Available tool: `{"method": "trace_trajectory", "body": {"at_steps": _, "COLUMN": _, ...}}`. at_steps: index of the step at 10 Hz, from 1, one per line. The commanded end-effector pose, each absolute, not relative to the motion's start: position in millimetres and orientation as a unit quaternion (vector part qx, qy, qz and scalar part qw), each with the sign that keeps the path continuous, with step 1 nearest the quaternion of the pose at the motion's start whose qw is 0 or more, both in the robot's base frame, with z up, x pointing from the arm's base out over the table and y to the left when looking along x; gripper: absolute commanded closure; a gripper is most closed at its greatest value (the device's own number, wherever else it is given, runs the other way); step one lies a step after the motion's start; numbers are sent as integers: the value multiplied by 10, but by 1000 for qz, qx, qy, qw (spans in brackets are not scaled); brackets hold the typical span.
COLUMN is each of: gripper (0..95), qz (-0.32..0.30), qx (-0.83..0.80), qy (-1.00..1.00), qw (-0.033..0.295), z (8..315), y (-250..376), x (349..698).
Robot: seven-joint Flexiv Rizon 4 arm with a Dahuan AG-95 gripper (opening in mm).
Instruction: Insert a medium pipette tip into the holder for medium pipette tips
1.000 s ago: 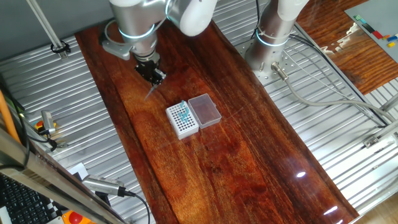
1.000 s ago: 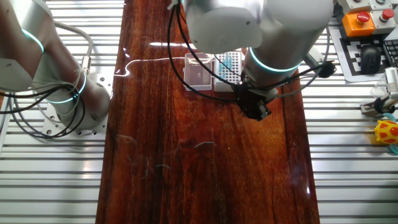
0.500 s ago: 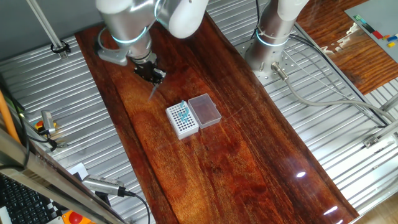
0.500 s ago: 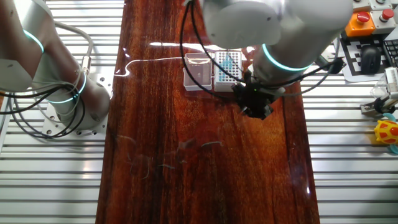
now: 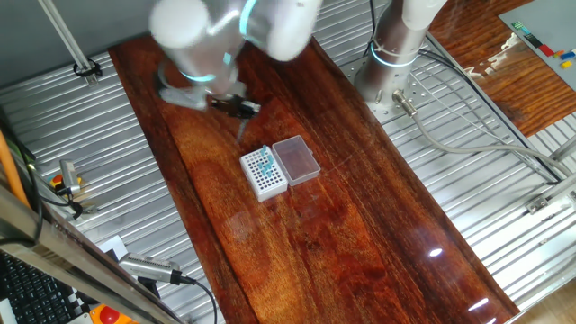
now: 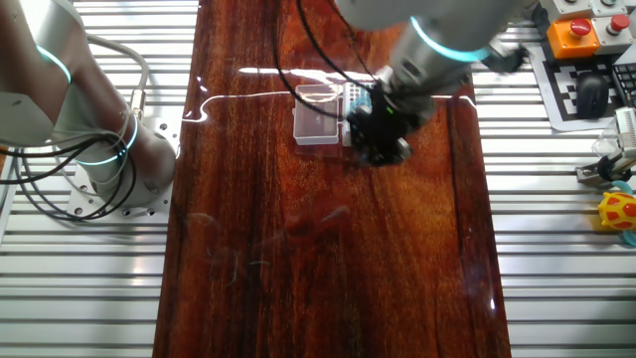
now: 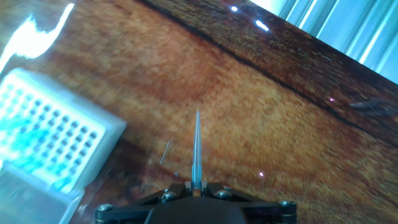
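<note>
My gripper (image 7: 197,185) is shut on the medium pipette tip (image 7: 197,146), a thin pale needle pointing away from the hand above the wood. The holder for medium pipette tips (image 7: 56,134), a white block with a grid of holes and some teal tips, lies to the tip's left in the hand view. In one fixed view the blurred gripper (image 5: 236,106) hangs up and left of the holder (image 5: 264,175), with the tip (image 5: 241,131) pointing down. In the other fixed view the gripper (image 6: 381,139) covers most of the holder (image 6: 356,94).
A clear pinkish box (image 5: 296,159) stands against the holder's right side; it also shows in the other fixed view (image 6: 316,114). A second arm's base (image 5: 391,63) stands at the table's far edge. Ribbed metal flanks the wooden board (image 5: 315,243).
The arm has swung towards the holder with the tip still in the gripper: rightwards in one fixed view, left and up in the other. Its motion blurs it now.
</note>
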State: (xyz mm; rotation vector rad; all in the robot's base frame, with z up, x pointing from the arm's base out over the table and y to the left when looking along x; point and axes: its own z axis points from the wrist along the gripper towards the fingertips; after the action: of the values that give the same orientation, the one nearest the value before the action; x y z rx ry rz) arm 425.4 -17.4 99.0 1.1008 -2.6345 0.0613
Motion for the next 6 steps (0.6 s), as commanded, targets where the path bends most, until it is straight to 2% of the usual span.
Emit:
{"method": "trace_trajectory", "body": {"at_steps": 1, "gripper": 950, "qz": 48, "qx": 372, "qy": -914, "qw": 155, "z": 1022, "y": -135, "x": 4163}}
{"method": "trace_trajectory", "body": {"at_steps": 6, "gripper": 950, "qz": 48, "qx": 395, "qy": -902, "qw": 171, "z": 1022, "y": -135, "x": 4163}}
